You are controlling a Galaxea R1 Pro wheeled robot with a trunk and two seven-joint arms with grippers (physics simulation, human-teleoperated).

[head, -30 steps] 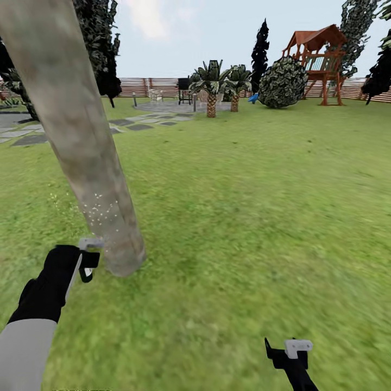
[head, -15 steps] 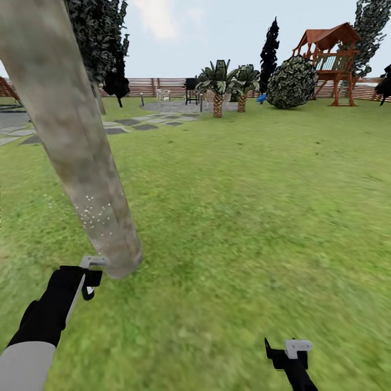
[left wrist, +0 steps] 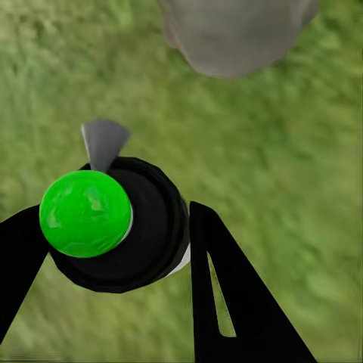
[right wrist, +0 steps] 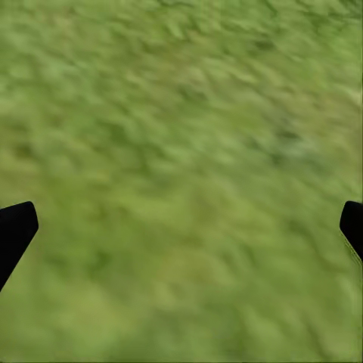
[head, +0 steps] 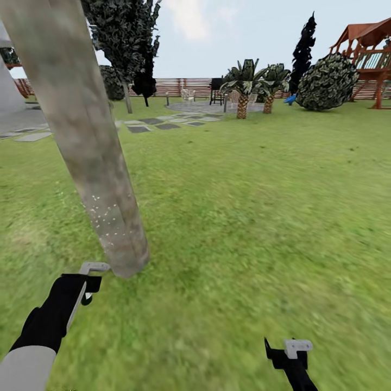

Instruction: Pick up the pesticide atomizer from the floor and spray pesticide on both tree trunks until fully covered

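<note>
The left arm (head: 38, 336) reaches forward at the lower left of the head view, its grey forearm sleeve giving way to a black wrist section. The left gripper (head: 87, 282) points ahead and slightly inward, with a pale grey bracket at its tip. In the left wrist view its two black fingers (left wrist: 227, 295) stand on either side of a round black body, touching it on both sides, so the jaws are clamped on what they hold.

The right gripper (head: 288, 353) sits low at the lower right of the head view, black with a grey bracket on top. In the right wrist view its fingertips (right wrist: 15, 231) are spread wide apart, with nothing between them.
</note>
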